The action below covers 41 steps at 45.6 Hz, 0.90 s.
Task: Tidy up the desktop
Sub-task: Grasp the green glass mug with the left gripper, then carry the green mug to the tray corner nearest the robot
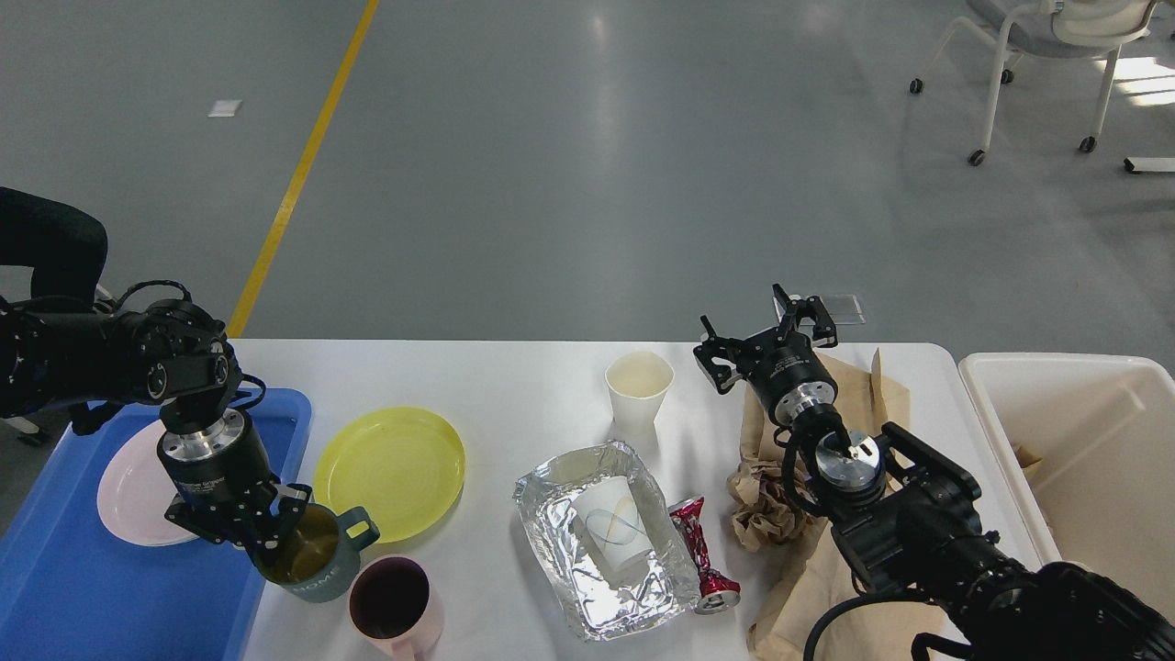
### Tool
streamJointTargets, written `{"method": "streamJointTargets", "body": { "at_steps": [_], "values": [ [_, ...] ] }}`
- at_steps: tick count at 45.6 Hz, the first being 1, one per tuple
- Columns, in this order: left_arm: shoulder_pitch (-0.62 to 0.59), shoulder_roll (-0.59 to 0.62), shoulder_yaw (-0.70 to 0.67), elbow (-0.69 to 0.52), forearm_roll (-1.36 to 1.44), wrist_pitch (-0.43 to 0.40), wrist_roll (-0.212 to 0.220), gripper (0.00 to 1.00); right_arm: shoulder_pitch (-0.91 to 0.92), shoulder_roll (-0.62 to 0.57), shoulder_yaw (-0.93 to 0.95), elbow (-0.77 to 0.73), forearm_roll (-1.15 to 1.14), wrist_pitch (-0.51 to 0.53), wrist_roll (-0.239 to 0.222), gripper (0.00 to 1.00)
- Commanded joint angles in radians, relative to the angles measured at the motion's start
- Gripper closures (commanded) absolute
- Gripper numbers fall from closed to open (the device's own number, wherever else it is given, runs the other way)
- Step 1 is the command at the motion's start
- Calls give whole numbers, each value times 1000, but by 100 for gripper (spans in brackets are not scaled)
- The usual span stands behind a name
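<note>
Left gripper point(266, 542) pinching rim of green mug point(317, 554), at near-left of desktop point(514, 386) beside blue tray point(55, 588). Right gripper point(766, 340) spread, idle above far edge. Clearing dishes, seemingly; next: carry mug level over tray, then release.

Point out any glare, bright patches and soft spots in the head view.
Head view: glare off the crumpled silver foil tray; pale light streaks on the glossy grey floor; blown-out sunlight by the white wheeled chair; the large white rectangular desktop is evenly lit and sharp.
</note>
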<state>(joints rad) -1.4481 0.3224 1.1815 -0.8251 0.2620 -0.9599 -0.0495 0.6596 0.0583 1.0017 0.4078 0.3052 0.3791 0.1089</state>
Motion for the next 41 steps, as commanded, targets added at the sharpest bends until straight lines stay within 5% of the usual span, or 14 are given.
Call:
{"method": "streamJointTargets", "body": {
  "at_steps": [1, 21, 41],
  "values": [
    [-38, 17, -2, -3, 0, 0, -1, 100, 0, 0, 0, 0, 0, 1, 0, 0],
    [-172, 224, 0, -32, 0, 0, -15, 100, 0, 0, 0, 0, 0, 0, 0, 0],
    [-114, 495, 3, 3, -9, 0, -16, 100, 0, 0, 0, 0, 0, 1, 0, 0]
  ]
}}
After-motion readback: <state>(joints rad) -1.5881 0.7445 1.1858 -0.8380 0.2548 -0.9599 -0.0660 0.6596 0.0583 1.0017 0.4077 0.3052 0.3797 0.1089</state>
